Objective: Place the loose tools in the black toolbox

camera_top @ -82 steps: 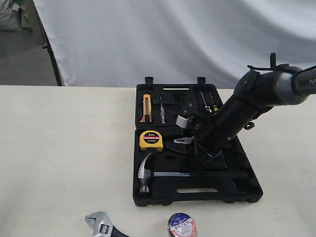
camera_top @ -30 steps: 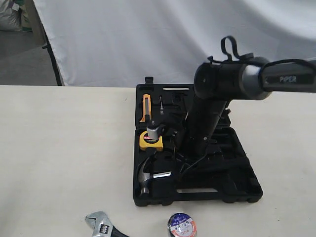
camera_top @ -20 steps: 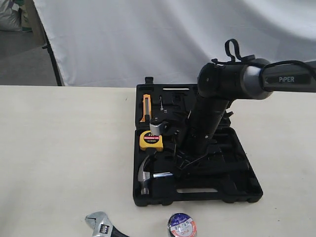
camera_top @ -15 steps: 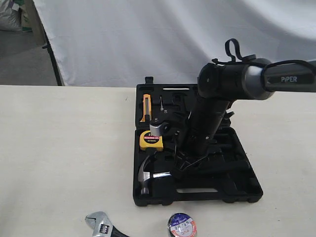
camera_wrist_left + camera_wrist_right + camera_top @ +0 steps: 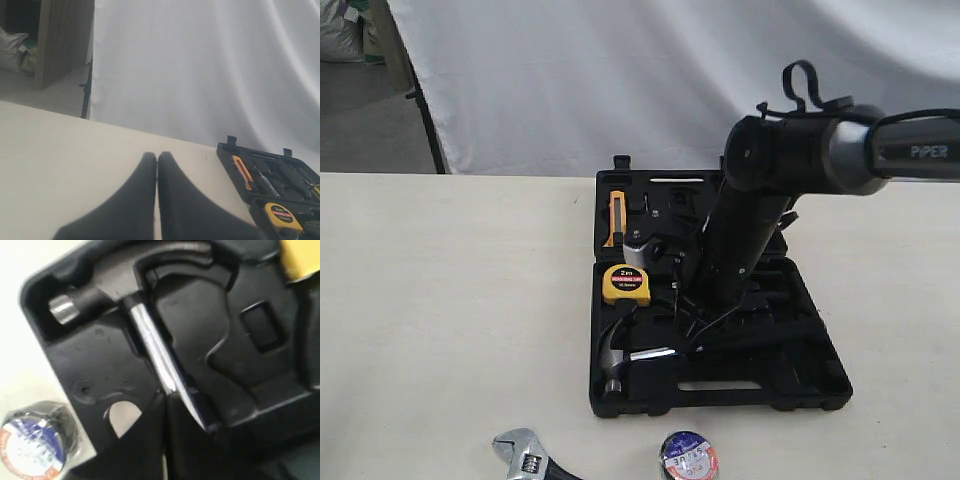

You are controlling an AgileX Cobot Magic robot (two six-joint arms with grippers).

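Now my right gripper (image 5: pixel 164 402), closed and empty, hangs just over the hammer (image 5: pixel 150 340), which lies in the black toolbox (image 5: pixel 800 380). Wrench (image 5: pixel 525 455) and tape roll (image 5: pixel 688 458) lie outside on the table (image 5: pixel 440 300). I think a low swing could knock the hammer out.

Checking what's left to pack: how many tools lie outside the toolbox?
2, both in front of the toolbox: the wrench, cut off by the exterior view's bottom edge, and the tape roll to its right. More may lie out of frame.
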